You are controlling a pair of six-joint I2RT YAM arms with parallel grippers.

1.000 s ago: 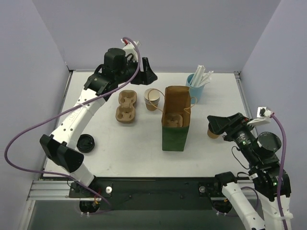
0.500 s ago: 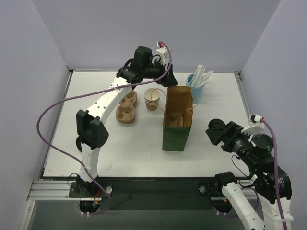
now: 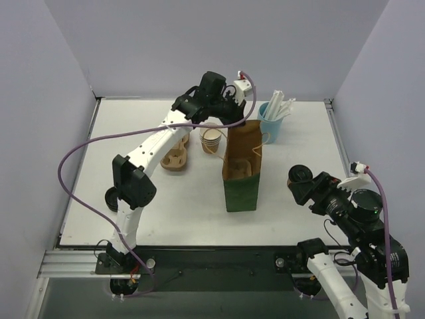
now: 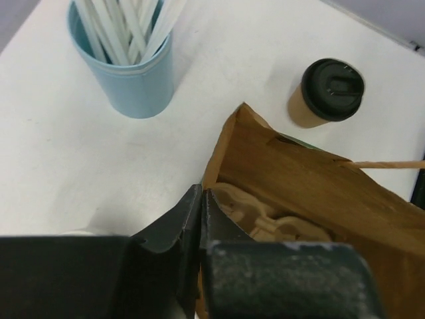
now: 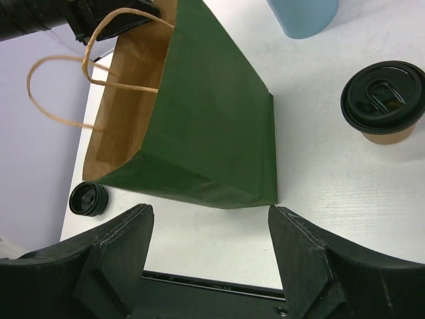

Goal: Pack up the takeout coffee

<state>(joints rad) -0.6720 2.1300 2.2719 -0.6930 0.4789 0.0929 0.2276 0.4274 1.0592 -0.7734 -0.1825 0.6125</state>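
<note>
The takeout coffee (image 3: 298,175), a brown paper cup under a black lid, stands on the table right of the bag; it also shows in both wrist views (image 4: 329,92) (image 5: 383,100). The green paper bag (image 3: 240,186) stands upright and open, its brown inside (image 4: 312,179) holding a pulp carrier (image 4: 265,216). My left gripper (image 3: 234,123) (image 4: 201,193) is shut on the bag's far rim. My right gripper (image 3: 307,188) (image 5: 209,212) is open just near of the coffee, with nothing between its fingers.
A blue cup of white straws (image 3: 272,119) (image 4: 133,73) stands behind the bag. A stack of lidless cups (image 3: 211,138) and a second pulp carrier (image 3: 174,154) lie left of it. A stack of black lids (image 5: 88,199) sits at the near left. The bag's twine handle (image 5: 63,93) hangs out.
The left arm swung right from the back left to the bag's far rim and its jaws closed on it. The right arm drew back slightly and stays open.
</note>
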